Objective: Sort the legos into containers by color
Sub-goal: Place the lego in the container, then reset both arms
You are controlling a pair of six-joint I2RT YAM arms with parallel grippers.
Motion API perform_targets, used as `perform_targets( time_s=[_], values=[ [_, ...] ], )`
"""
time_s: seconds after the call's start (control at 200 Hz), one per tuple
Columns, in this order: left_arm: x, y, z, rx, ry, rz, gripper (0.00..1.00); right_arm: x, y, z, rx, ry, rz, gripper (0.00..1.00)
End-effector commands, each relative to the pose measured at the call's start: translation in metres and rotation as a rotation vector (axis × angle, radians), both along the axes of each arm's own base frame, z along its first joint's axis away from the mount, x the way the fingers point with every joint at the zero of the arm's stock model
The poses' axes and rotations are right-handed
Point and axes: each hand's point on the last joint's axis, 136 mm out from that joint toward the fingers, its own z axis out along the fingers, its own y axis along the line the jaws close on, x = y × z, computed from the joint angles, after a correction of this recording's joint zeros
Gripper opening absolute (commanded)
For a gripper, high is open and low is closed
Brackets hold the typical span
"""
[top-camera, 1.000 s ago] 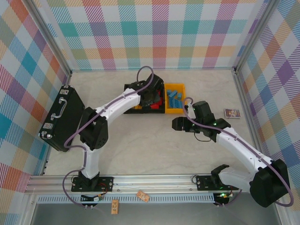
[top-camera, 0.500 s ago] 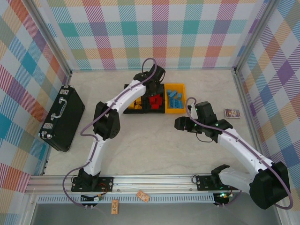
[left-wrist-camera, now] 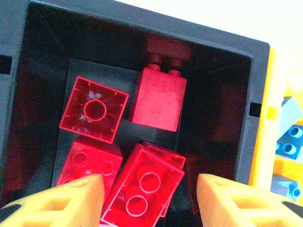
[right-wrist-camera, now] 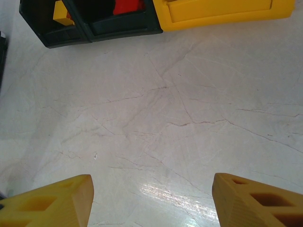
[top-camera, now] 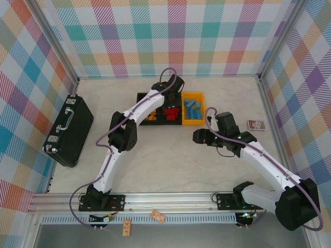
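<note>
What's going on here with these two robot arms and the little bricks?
The arms are sorting bricks into bins by color. The left gripper hangs open just above the red bricks in the middle black bin, holding nothing. The right gripper is open and empty over the table. Blue bricks sit in the yellow bin, and a yellow brick shows in the other black bin.

Red legos (left-wrist-camera: 158,101): glossy smooth plastic, glare on faces. Mid blk bin (left-wrist-camera: 258,80): plastic, duller, semi-matt. Yel bin (right-wrist-camera: 222,14), right: smooth plastic w/ slight sheen. Table (right-wrist-camera: 180,118): marble-look, smooth, fine veins, shiny patch near side. Frame rail (top-camera: 170,199), near edge: bare metal.
</note>
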Motion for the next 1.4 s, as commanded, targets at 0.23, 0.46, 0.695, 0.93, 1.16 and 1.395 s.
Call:
perform_targets(
  time_s=[0.23,0.46,0.695,0.93,1.16,1.395],
  values=[
    [-0.020,0.005,0.088,-0.074,-0.138,-0.080,0.66,0.013,-0.005,0.011,-0.031,-0.024,-0.033,0.73],
    [-0.056,0.041,0.108,-0.060,-0.253,-0.096,0.82,0.037,-0.014,0.022,-0.087,-0.071,-0.091,0.91],
    [-0.096,0.118,0.102,0.021,-0.285,-0.028,1.00,0.065,-0.028,0.038,-0.129,-0.146,-0.157,0.99],
    [-0.128,0.227,0.111,0.239,-0.429,0.147,1.00,0.093,-0.094,0.044,-0.404,-0.303,-0.405,0.99],
    [-0.148,0.315,0.088,0.410,-0.530,0.312,1.00,0.095,-0.163,0.039,-0.673,-0.608,-0.608,0.99],
    [-0.133,0.354,0.040,0.515,-0.577,0.356,1.00,0.099,-0.208,-0.007,-0.778,-0.574,-0.738,0.99]
  ],
)
